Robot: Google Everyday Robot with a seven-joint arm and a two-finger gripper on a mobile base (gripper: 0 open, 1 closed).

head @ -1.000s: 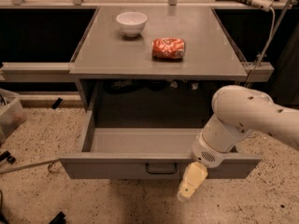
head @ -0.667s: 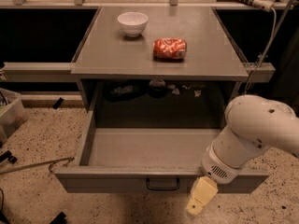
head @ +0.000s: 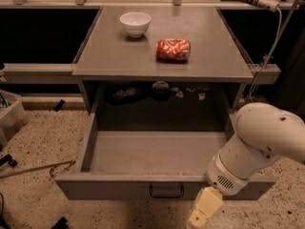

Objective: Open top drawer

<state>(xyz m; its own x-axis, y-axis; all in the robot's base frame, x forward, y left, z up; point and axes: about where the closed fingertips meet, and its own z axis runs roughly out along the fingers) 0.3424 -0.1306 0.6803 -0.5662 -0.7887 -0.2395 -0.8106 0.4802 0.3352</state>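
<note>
The top drawer [head: 114, 189] is a wide grey metal drawer under the grey tabletop. It stands pulled far out, and its broad tray [head: 157, 152] is bare in front. A small black handle [head: 167, 191] sits in the middle of its flat front. My white arm [head: 259, 144] reaches in from the right, over the drawer's front right corner. My gripper [head: 204, 208], cream-coloured, hangs just in front of the drawer front, right of the handle and apart from it. No other drawer shows.
A white bowl [head: 135, 23] and a red soda can [head: 173, 49] lie on the tabletop [head: 109, 56]. Dark small items [head: 127, 93] sit in the shadowed back of the drawer. A plastic bin [head: 10, 118] stands at the left on the speckled floor. A cable [head: 267, 56] hangs at the right.
The drawer has slid further out toward the camera. My arm and gripper have drawn back and to the right, lower in the picture.
</note>
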